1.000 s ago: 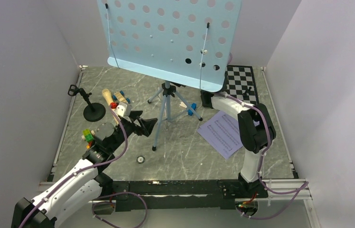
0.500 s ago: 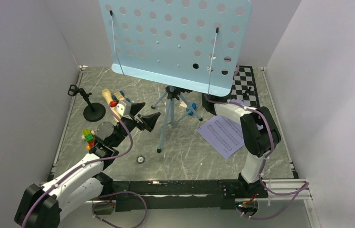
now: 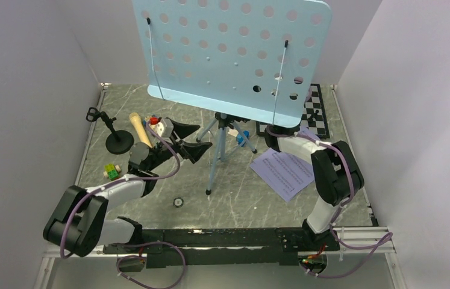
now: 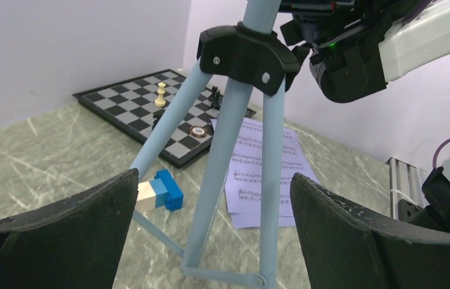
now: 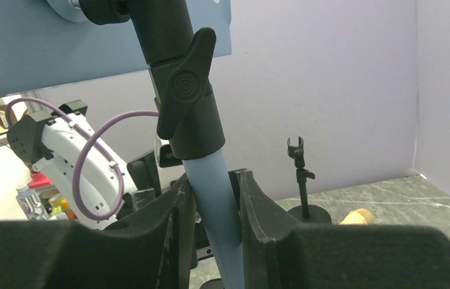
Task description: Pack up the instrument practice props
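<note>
Your right pincer [image 5: 215, 198] clamps the top-heavy music stand [image 3: 234, 48] by its stiff pole [image 5: 207, 171], left pincer [image 3: 198, 137] gaping empty, so I'd take those slim tripod legs [image 4: 220, 162] low.

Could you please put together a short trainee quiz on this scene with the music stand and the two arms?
1. True or false: the right claw is shut on the pole of the music stand.
2. Which claw is open, facing the tripod legs? A. left claw B. right claw
3. Fill in: beyond the sheet music, at the table's far right corner, lies a ____.

Key: 1 true; 2 A; 3 chessboard.
</note>
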Controlling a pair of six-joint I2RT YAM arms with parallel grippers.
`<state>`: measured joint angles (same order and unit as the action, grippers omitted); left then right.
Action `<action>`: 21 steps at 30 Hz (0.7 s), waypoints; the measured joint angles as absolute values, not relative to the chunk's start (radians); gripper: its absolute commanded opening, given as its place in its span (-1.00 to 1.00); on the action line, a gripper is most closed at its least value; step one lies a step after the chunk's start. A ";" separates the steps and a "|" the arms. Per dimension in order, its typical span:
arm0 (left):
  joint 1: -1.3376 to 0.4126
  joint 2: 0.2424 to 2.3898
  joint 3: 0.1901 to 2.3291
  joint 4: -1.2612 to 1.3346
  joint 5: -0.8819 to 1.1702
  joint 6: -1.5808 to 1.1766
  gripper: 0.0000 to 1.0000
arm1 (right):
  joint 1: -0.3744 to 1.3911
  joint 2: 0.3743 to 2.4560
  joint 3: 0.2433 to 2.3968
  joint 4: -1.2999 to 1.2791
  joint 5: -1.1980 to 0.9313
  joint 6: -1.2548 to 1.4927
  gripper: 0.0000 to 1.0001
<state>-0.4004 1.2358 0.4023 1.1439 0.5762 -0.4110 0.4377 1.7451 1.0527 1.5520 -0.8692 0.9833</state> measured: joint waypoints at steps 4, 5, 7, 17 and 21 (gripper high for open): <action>-0.406 1.306 0.440 1.222 0.607 -0.429 0.99 | 0.434 1.718 1.019 1.554 -0.862 0.978 -1.00; -0.411 1.314 0.451 1.229 0.608 -0.427 0.99 | 0.433 1.713 1.013 1.554 -0.861 0.976 -1.00; -0.434 1.326 0.487 1.225 0.610 -0.405 0.99 | 0.430 1.698 0.995 1.554 -0.856 0.974 -1.00; -0.524 1.424 0.639 1.166 0.632 -0.268 0.99 | 0.416 1.648 0.945 1.554 -0.854 0.958 -1.00; -0.523 1.469 0.642 1.151 0.637 -0.239 0.99 | 0.416 1.645 0.942 1.553 -0.854 0.957 -1.00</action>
<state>-0.5232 1.4693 0.6418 1.1515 0.6369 -0.2394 0.4156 1.6455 0.9417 1.5532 -0.8539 0.9565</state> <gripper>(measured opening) 0.994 0.318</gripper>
